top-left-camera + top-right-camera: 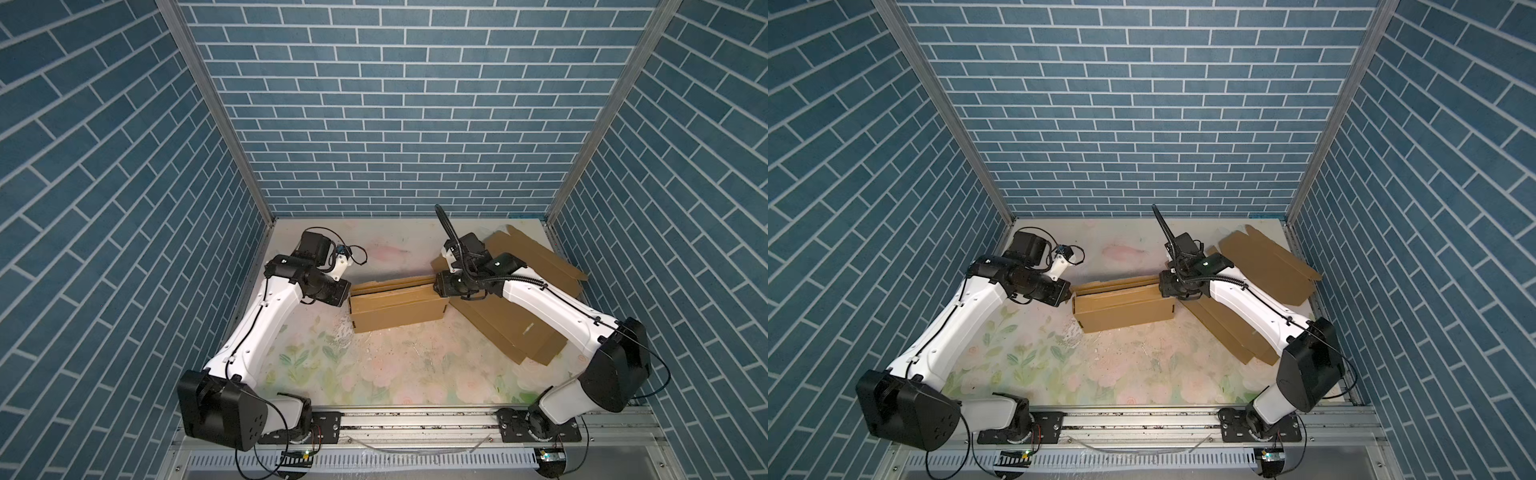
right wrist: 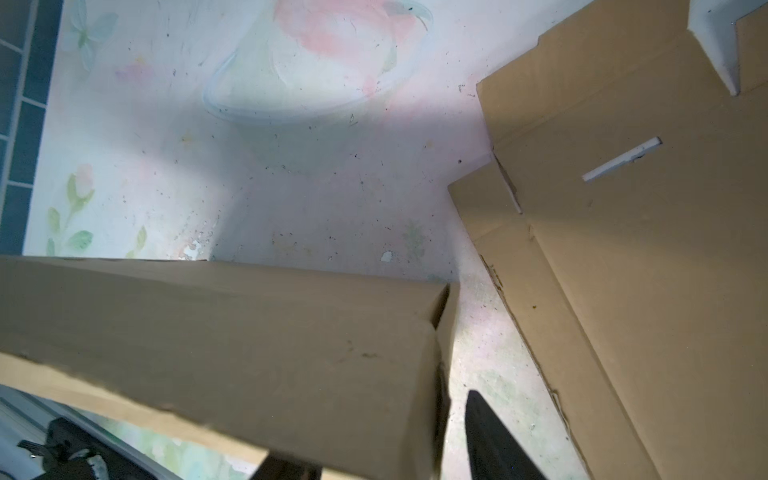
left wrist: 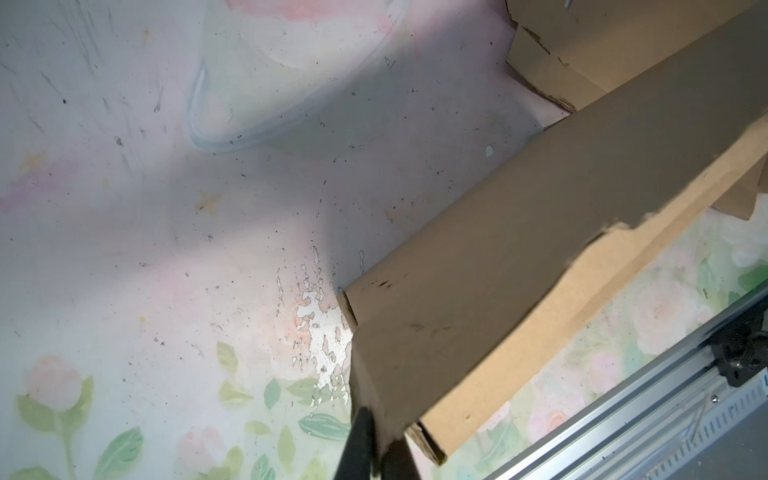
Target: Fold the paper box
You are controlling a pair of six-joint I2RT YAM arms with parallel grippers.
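Note:
The brown paper box (image 1: 399,309) (image 1: 1125,311) stands partly folded in the middle of the flowered table, its long panels raised. My left gripper (image 1: 348,292) (image 1: 1068,294) is at the box's left end. In the left wrist view this gripper (image 3: 380,424) is shut on a corner of the paper box (image 3: 478,291), pinching the cardboard edge. My right gripper (image 1: 439,286) (image 1: 1163,286) is at the box's right end. In the right wrist view it (image 2: 382,428) is open and straddles the box's end panel (image 2: 249,340). One finger (image 2: 494,440) stands clear of the cardboard, the other is mostly hidden under it.
Flat cardboard sheets (image 1: 519,328) (image 1: 1266,266) (image 2: 623,249) lie at the right under and behind the right arm. A metal rail (image 1: 415,419) runs along the table's front edge. Blue brick walls (image 1: 374,124) close the back and both sides.

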